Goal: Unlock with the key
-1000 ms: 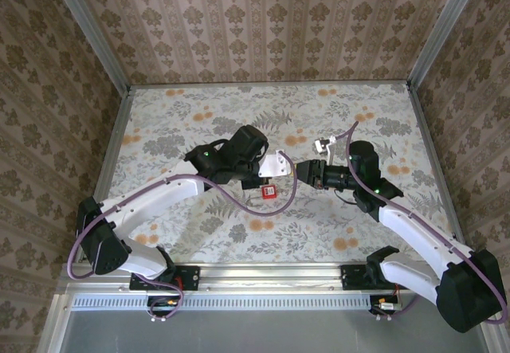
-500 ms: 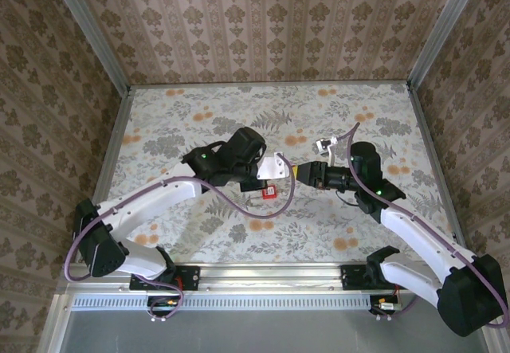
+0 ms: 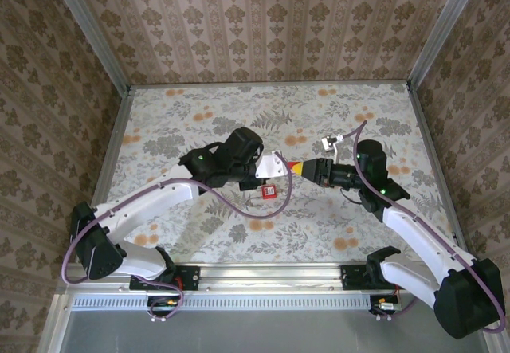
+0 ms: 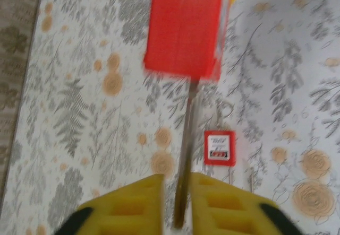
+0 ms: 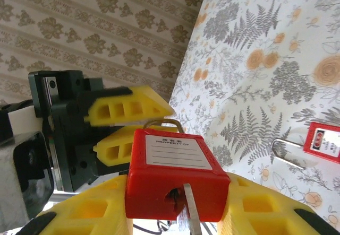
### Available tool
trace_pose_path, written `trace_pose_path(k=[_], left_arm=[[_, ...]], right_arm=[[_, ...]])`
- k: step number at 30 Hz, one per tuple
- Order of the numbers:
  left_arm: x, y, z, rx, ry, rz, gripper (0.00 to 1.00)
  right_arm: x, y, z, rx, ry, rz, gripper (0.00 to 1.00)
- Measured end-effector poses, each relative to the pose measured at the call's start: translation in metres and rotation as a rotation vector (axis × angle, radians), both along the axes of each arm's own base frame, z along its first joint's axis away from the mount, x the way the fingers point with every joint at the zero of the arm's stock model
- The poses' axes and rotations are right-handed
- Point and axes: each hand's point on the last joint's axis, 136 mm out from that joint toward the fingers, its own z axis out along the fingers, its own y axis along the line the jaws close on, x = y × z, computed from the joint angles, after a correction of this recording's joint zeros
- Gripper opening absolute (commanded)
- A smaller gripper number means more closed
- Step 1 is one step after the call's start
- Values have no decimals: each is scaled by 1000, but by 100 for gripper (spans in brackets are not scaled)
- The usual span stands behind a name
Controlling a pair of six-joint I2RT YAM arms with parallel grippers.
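**Item 1, right gripper** point(image 5: 178, 195). We log it as clamped: its two yellow fingers point(image 5: 95, 211) press on either side of the red padlock point(image 5: 175, 174), which sits squarely between them.
- The labelled face of the padlock is turned up toward the wrist camera.
- The keyhole end faces back toward the wrist. A thin metal strip point(image 5: 189, 206) stands in the keyhole, and we cannot tell whether it is the key.
- The shackle point(image 5: 162, 121) rises from the far end of the padlock, pointing away from the fingertips.

**Item 2, left gripper** point(image 4: 176, 184). We log it as slightly apart. From its own wrist the shackle runs as a thin blurred rod into the gap between the yellow fingertips.
- There is clear space on one side of the rod. Contact on the other side we cannot tell.
- The padlock body hangs just ahead of the fingertips.
- From above, the two grippers meet nose to nose, raised off the table point(image 3: 199, 106).

**Item 3, below and beyond the left fingertips.** A second small red padlock point(image 4: 219, 147) lies flat on the floral table top, well apart from the first. From the right wrist we also see its metal shackle.
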Motion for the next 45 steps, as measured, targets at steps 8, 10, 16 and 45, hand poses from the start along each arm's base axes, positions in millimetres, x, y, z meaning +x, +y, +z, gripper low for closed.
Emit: trace_pose_path(k=[8, 10, 16, 45], left_arm=[[2, 17, 15, -4, -159, 74, 92], [0, 11, 19, -22, -237, 71, 92], [-15, -32, 15, -76, -484, -13, 87], [23, -76, 17, -145, -648, 17, 59]], right_arm=[[8, -7, -3, 1, 31, -54, 19], [10, -8, -3, 8, 51, -70, 19], [16, -11, -2, 69, 145, -138, 19], [14, -10, 1, 149, 247, -181, 19]])
